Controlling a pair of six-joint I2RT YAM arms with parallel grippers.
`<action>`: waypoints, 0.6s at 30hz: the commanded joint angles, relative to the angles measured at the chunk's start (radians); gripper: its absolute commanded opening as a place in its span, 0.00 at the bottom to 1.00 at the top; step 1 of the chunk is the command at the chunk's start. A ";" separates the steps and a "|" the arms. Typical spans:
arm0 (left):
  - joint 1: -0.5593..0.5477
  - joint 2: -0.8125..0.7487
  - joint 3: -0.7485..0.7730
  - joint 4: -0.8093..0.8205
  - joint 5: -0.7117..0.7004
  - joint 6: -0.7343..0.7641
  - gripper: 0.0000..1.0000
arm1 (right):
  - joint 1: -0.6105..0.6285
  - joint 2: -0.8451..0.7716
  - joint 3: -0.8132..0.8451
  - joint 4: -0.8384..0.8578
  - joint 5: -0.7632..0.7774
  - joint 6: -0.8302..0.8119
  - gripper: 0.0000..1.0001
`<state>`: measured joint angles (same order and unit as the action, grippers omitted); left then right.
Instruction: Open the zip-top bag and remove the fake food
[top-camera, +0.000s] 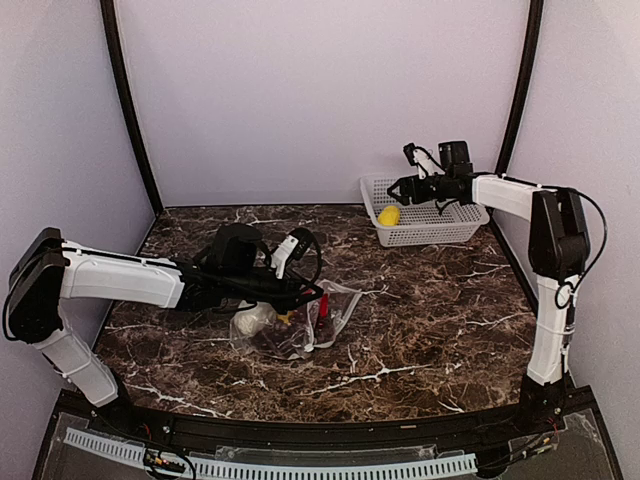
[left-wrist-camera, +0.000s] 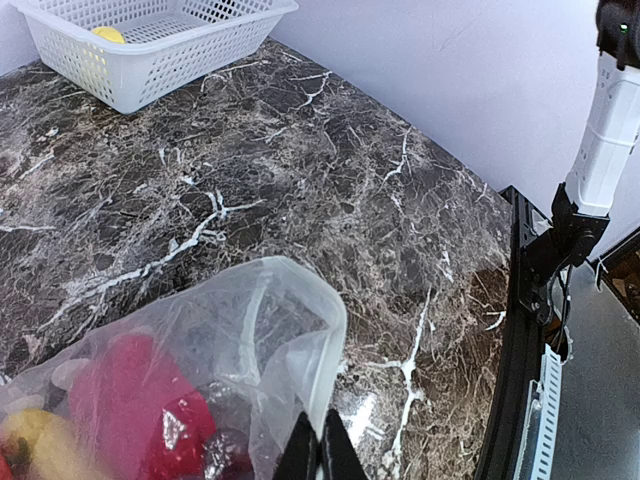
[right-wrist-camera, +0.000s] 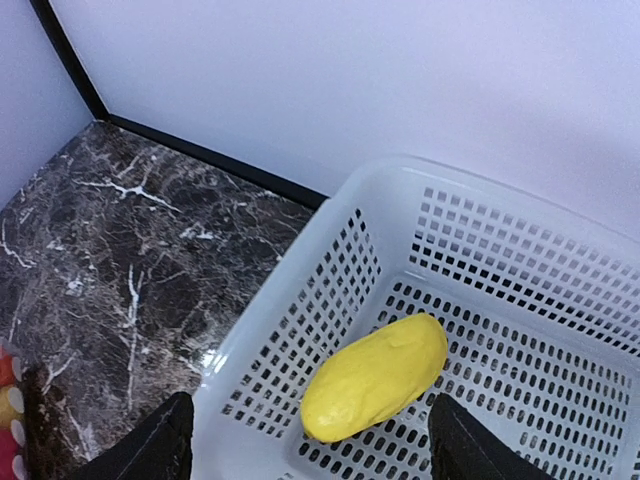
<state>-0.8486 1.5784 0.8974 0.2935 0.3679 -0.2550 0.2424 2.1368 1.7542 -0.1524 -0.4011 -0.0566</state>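
Low in the left-centre of the top view, the zip-top bag is held up by its mouth edge over the marble table. Its long axis runs from lower left to upper right, with the mouth end toward the right. Inside it the fake food shows as a white lump, a yellow bit and a red piece.

The left gripper meets the bag's upper edge. In the left wrist view its fingers are pressed together at the bottom of the frame, with clear film pinched between them. The bag's mouth gapes toward the upper right there, and red and yellow pieces sit behind it at lower left.

At the upper right of the top view, the right gripper hangs over the left end of the white basket, fingers wide apart. A yellow lemon lies on the basket floor, its long axis running lower left to upper right.
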 joint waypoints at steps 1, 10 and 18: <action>0.006 -0.011 0.022 -0.024 -0.009 0.000 0.01 | 0.030 -0.187 -0.159 0.108 -0.048 0.028 0.77; 0.006 -0.011 0.047 -0.041 -0.014 -0.003 0.01 | 0.178 -0.618 -0.697 0.270 -0.086 0.056 0.75; 0.008 -0.007 0.049 -0.030 -0.013 -0.010 0.01 | 0.370 -0.791 -1.021 0.368 -0.070 0.229 0.71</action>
<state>-0.8467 1.5784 0.9291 0.2672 0.3561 -0.2573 0.5426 1.3758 0.8333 0.1207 -0.4744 0.0597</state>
